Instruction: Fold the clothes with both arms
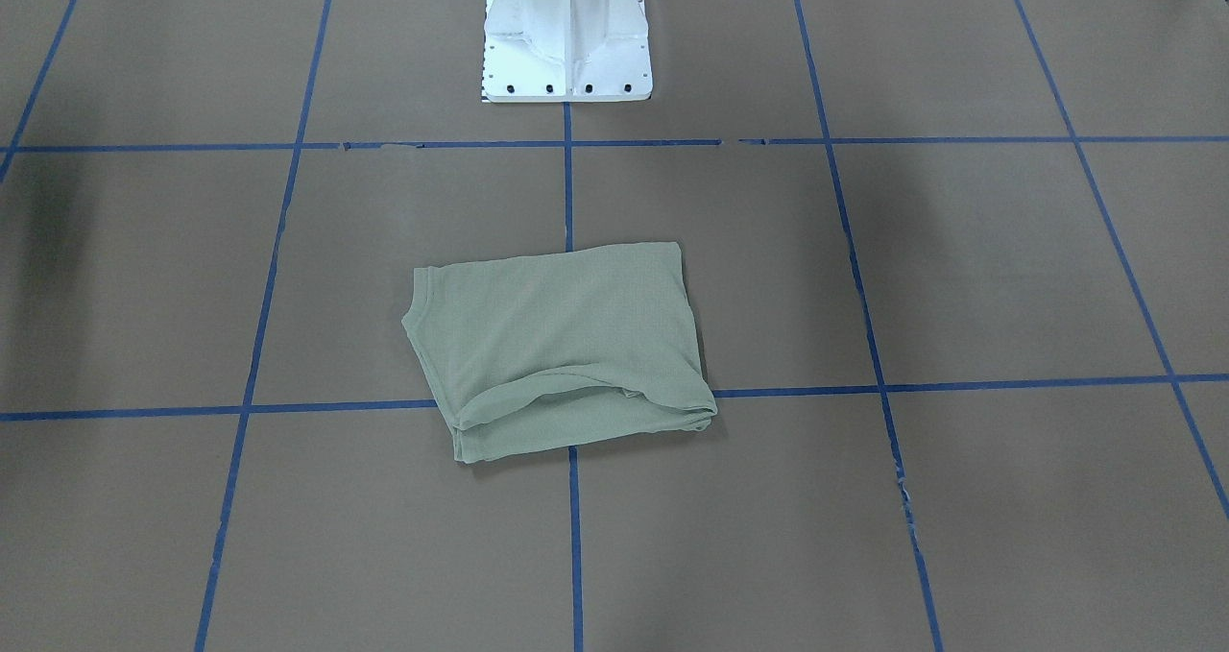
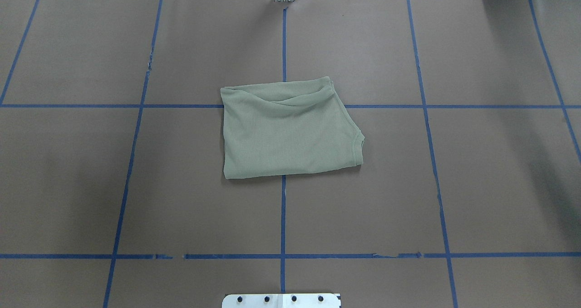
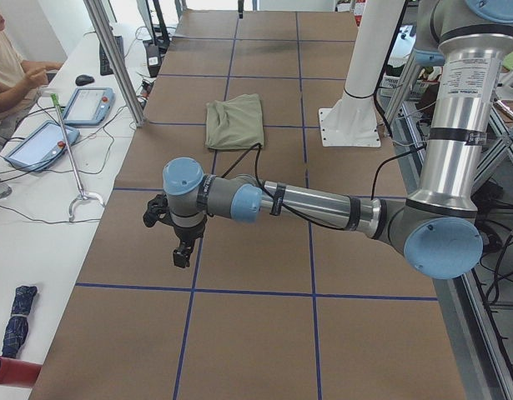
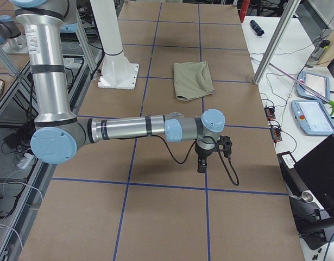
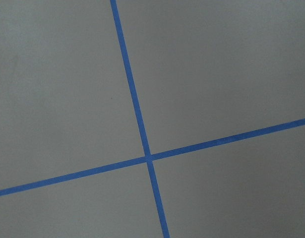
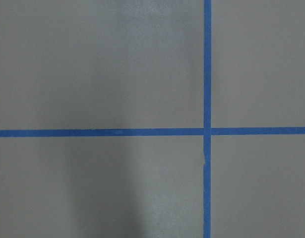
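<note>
**Two grippers clear, shirt folded at centre**

Off to the left of the brown paper-covered table (image 2: pixel 91 185), the black two-finger left gripper (image 3: pixel 182 255) hangs over bare blue tape grid (image 5: pixel 142 144). Whether its fingers are apart cannot be told. At centre lies the sage-green knit shirt (image 2: pixel 288 131), a rough rectangle with its far edge rumpled. The black right gripper (image 4: pixel 201 165) is equally unreadable. Any further fold probably needs both pinching matching corners and lifting evenly.

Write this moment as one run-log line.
sage-green knit shirt: folded, on brown table | left pincer: off shirt | right pincer: off shirt
</note>
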